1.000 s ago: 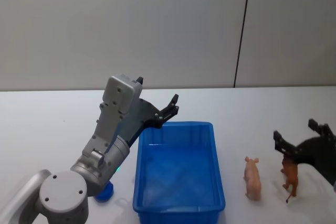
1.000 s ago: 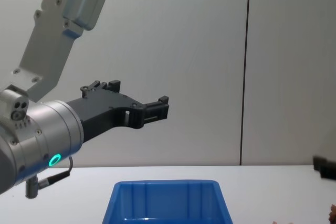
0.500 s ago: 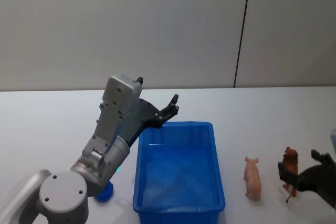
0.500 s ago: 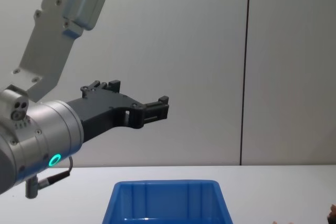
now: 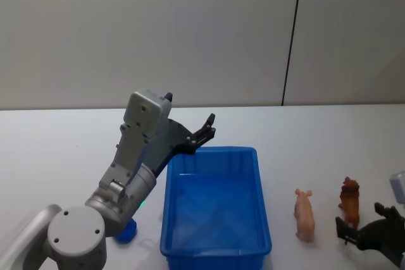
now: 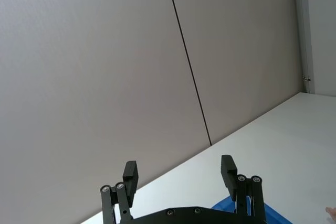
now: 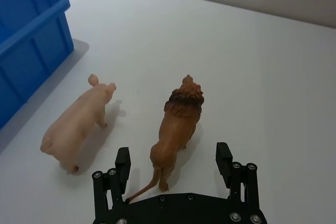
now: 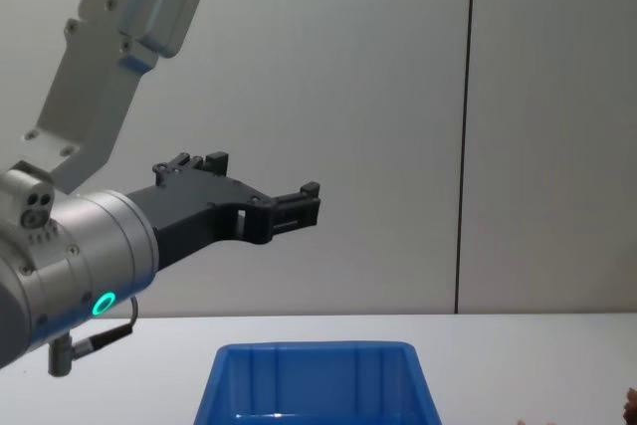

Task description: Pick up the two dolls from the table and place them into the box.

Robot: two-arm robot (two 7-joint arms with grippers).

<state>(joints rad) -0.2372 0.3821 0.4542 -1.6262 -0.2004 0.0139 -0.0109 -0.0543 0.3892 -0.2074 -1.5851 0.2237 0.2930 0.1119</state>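
Note:
A brown lion doll stands on the white table, right of the blue box. My right gripper is open low behind the lion, with the lion's tail and hind legs between its fingers but not held. A small solid blue round object peeks out left of the box, mostly hidden by my left arm. My left gripper hangs open and empty, high over the box's far left corner.
A pink pig toy stands between the box and the lion, close beside the lion. A grey wall rises behind the table.
My right gripper has come down, from over the lion to behind it. The lion, the pig and the left arm have stayed put.

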